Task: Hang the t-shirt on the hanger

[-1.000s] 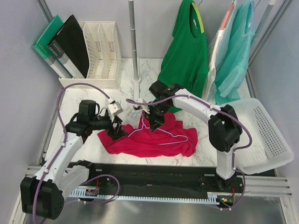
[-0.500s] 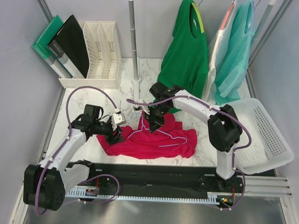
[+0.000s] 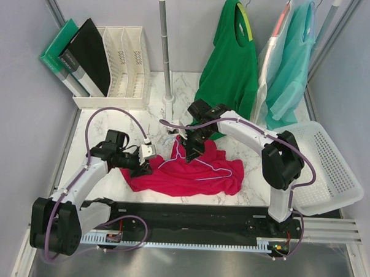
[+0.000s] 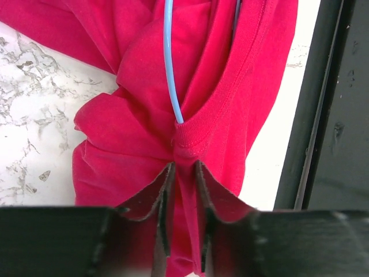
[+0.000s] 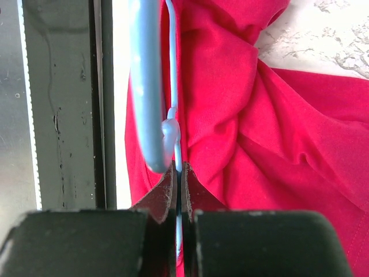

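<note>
The crimson t-shirt point(image 3: 192, 179) lies crumpled on the marble table between the two arms. The light-blue wire hanger point(image 3: 203, 171) lies on it, with one arm running into the neck opening. My left gripper point(image 3: 145, 166) is at the shirt's left edge, and in the left wrist view its jaws point(image 4: 184, 171) are shut on a fold of collar fabric point(image 4: 193, 135) just below the hanger wire point(image 4: 168, 69). My right gripper point(image 3: 190, 152) is at the shirt's top, pinched shut point(image 5: 180, 173) on the hanger's thin wire point(image 5: 172, 69) near the hook, over red cloth point(image 5: 259, 127).
A dark green shirt point(image 3: 228, 60) and a teal shirt point(image 3: 296, 63) hang from the rail at the back. The rail's pole point(image 3: 167, 58) stands behind the shirt. A white basket point(image 3: 331, 169) sits right, a file rack point(image 3: 117, 65) back left, and a black rail point(image 3: 194, 215) runs along the near edge.
The left gripper has come down to the shirt's left edge and closed from wide open onto the collar fabric. The right gripper has kept its hold on the hanger, barely shifting.
</note>
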Action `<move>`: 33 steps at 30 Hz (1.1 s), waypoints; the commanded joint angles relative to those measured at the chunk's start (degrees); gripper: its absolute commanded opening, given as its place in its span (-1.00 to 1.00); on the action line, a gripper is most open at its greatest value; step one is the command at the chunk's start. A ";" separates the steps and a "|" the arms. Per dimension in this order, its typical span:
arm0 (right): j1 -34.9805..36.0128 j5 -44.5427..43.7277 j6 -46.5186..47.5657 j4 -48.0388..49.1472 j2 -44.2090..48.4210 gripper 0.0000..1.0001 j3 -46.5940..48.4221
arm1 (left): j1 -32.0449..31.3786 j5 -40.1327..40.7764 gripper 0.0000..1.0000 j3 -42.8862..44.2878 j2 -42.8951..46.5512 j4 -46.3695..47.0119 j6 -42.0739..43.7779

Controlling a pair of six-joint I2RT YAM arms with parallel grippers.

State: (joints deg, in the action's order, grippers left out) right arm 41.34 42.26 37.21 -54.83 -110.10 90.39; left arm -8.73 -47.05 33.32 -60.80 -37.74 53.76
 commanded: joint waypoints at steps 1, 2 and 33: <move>-0.03 3.62 -0.03 1.22 2.79 -1.00 -0.48 | 0.21 -3.66 -0.63 1.57 -0.55 -0.32 3.02; -0.03 3.79 -0.03 1.21 2.79 -1.00 -0.56 | 0.29 -3.93 -0.88 1.83 -0.64 -0.32 3.02; -1.18 10.83 -8.21 11.32 8.41 -1.00 -1.44 | -8.14 0.81 0.18 15.46 9.64 5.31 -16.14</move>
State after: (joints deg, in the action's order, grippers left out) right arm 40.84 49.71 29.65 -46.81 -104.55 89.91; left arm -16.95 -48.34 45.87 -54.37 -29.02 36.18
